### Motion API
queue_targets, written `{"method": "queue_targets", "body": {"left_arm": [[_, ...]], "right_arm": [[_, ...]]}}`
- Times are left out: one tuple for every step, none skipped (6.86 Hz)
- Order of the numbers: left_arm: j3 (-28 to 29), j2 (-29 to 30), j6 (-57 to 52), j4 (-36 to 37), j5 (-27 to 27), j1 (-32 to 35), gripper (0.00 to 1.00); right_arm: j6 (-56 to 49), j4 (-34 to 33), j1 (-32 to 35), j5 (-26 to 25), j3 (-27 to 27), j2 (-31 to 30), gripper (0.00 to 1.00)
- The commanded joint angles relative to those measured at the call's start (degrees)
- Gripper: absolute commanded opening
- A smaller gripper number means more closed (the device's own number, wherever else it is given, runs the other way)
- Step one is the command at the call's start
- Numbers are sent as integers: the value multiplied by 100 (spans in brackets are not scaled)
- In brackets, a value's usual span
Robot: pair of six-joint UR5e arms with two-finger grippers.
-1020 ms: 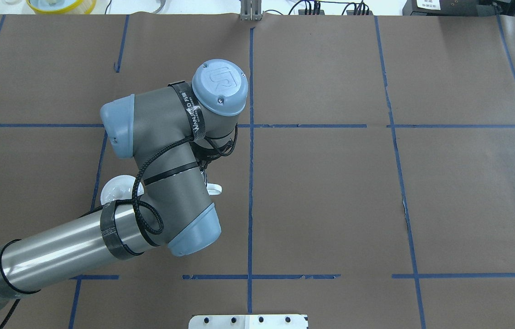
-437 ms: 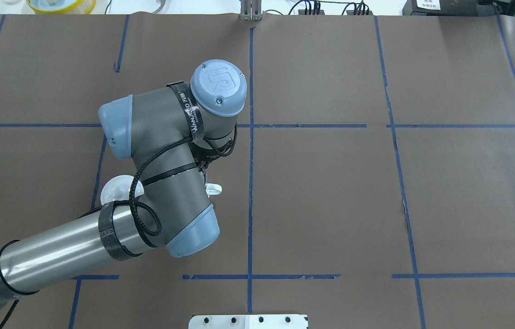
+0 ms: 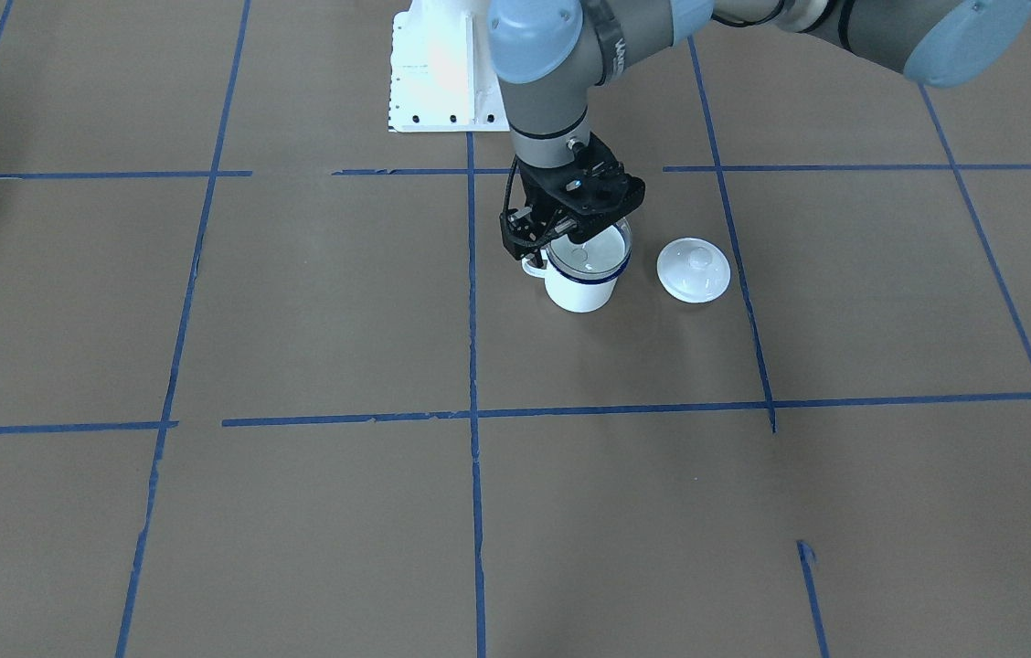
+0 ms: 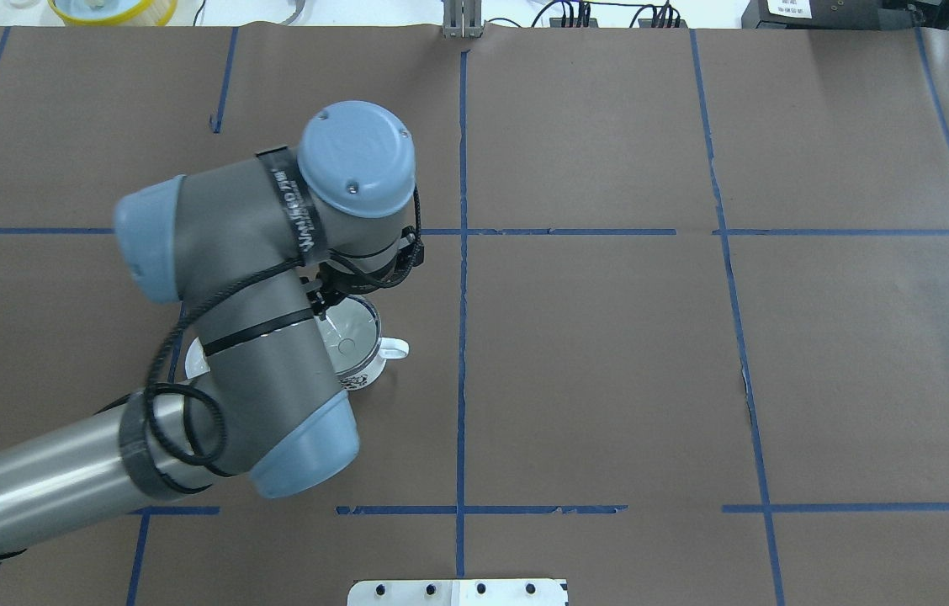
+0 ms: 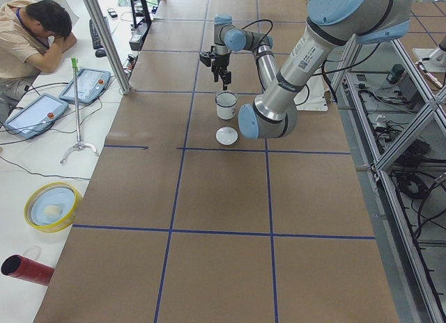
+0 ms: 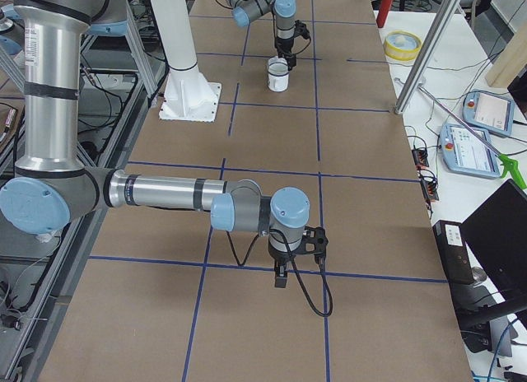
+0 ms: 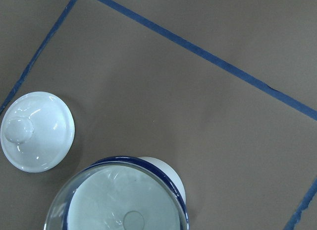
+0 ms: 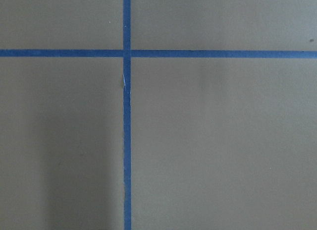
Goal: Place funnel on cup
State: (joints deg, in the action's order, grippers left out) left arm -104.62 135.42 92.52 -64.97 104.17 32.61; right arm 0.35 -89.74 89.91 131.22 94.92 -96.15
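Observation:
The cup (image 3: 581, 285), a white mug with a dark blue rim, stands on the brown table paper. The clear funnel (image 3: 590, 249) sits in its mouth, spout down. Both also show in the overhead view, the funnel (image 4: 348, 330) resting in the cup (image 4: 363, 370), and in the left wrist view, the funnel (image 7: 124, 200) inside the blue rim of the cup (image 7: 171, 176). My left gripper (image 3: 570, 224) hangs just above the cup's far rim, apart from the funnel, and looks open and empty. My right gripper (image 6: 280, 275) shows only in the exterior right view, over bare paper; it is open and empty.
A round white knobbed lid (image 3: 694, 270) lies on the paper beside the cup, also seen in the left wrist view (image 7: 37, 131). Blue tape lines (image 3: 472, 366) grid the table. The white robot base plate (image 3: 438, 73) is at the robot's side.
My left arm's wrist has shifted left and risen toward the overhead camera. The cup with the funnel in it, hidden under the arm before, now shows.

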Motion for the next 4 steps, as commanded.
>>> {"method": "queue_targets", "body": {"left_arm": [[-1389, -706, -1859, -60, 102, 750, 100], [-1498, -1084, -2940, -191, 747, 1417, 100], [-1499, -1609, -4343, -418, 1441, 2302, 100], [-1386, -1954, -5444, -490, 1587, 3033, 100]], "right_arm": [[0, 0, 0, 0, 0, 0, 100], [0, 0, 0, 0, 0, 0, 100], [0, 0, 0, 0, 0, 0, 100], [0, 0, 0, 0, 0, 0, 100]]}}
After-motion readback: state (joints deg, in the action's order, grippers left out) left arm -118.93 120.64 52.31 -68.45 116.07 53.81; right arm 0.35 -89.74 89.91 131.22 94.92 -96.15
